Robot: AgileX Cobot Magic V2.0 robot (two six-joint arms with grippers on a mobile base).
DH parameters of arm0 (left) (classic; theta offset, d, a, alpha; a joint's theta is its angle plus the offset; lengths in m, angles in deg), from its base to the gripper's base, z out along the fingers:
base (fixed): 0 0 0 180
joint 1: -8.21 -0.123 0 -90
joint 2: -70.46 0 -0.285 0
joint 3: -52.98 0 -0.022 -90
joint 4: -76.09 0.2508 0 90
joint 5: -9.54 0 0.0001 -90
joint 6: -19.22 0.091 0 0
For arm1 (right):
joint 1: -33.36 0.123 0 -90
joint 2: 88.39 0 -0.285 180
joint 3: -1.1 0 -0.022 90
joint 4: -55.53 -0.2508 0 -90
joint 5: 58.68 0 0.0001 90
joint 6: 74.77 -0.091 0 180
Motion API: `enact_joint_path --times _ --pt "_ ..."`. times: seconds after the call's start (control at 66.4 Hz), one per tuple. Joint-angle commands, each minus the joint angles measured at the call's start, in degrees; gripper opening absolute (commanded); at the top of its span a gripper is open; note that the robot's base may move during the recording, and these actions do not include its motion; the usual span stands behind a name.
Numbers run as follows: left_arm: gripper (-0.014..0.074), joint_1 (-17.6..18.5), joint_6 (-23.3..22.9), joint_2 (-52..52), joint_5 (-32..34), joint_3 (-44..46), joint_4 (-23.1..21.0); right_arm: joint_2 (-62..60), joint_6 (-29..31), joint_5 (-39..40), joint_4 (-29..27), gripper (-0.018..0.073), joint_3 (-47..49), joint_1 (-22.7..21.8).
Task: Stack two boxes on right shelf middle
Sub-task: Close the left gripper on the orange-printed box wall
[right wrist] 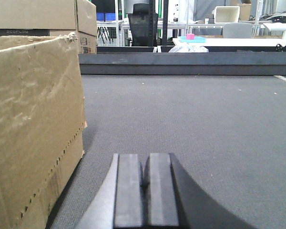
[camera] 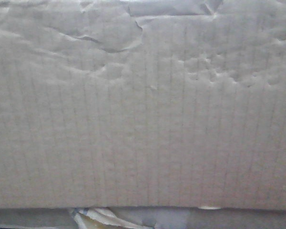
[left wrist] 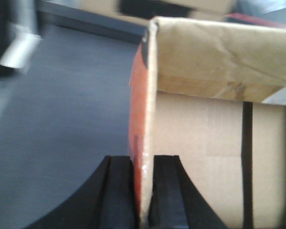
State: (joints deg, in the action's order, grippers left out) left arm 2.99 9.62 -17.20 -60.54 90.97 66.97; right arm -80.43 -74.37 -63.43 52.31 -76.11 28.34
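Left gripper (left wrist: 143, 193): black fingers (left wrist: 117, 195) closed to a narrow slot, pinching the upright wall of a tan cardboard box (left wrist: 200, 138) edge-on. The wall's outer face was orange-red, the inner face plain. The wall stood vertical and ran straight away from the wrist camera. A top flap (left wrist: 219, 57) was folded off to the right. The box's long axis could not be told here. A blurred grey surface (left wrist: 62, 119) lay to its left

Right gripper (right wrist: 144, 191): fingers pressed together, nothing between them, low over the dark grey table top (right wrist: 190, 124). A creased box (right wrist: 33, 129) stood upright on that top, near its left, apart from the fingers; could not tell whether it was the pinched one. Stacked boxes (right wrist: 43, 14) at far left rear, a black office chair (right wrist: 143, 21) beyond

Front view: filled by one broad corrugated face (camera: 143, 133), long edge horizontal, flutes vertical, creased upper left, dented upper right, tape (camera: 171, 7) peeling at the top edge
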Motion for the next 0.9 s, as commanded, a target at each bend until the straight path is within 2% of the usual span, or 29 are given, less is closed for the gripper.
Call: enact_joint_path --times 0.0,0.151,0.241,0.286,0.421,0.602,0.813,0.888 --pt "-0.0111 6.93 -8.66 0.11 0.12 0.78 4.68 -0.17 0.11 1.39 0.45 -0.0162 0.00 0.24" --pt "-0.0111 20.75 -16.77 -1.04 0.12 0.78 17.24 -0.17 0.11 1.39 0.45 -0.0162 0.00 0.24" --pt "-0.0111 28.22 -20.71 -2.44 0.12 0.78 23.04 -0.17 0.11 1.39 0.45 -0.0162 0.00 0.24" --pt "-0.0111 31.89 -22.23 -3.57 0.12 0.78 25.04 -0.17 0.11 1.39 0.45 -0.0162 0.00 0.24" --pt "-0.0111 38.72 -25.72 -6.36 0.12 -0.85 26.67 -0.17 0.11 1.39 0.45 -0.0162 0.00 0.24" --pt "-0.0111 42.85 -29.91 -9.18 0.12 -6.72 28.27 -0.17 0.11 1.39 0.45 -0.0162 0.00 0.24" --pt "-0.0111 43.23 -34.48 -9.27 0.12 -18.51 28.55 -0.17 0.11 1.39 0.45 -0.0162 0.00 0.24" --pt "-0.0111 43.23 -34.54 -9.27 0.12 -22.92 27.06 -0.17 0.11 1.39 0.45 -0.0162 0.00 0.24"
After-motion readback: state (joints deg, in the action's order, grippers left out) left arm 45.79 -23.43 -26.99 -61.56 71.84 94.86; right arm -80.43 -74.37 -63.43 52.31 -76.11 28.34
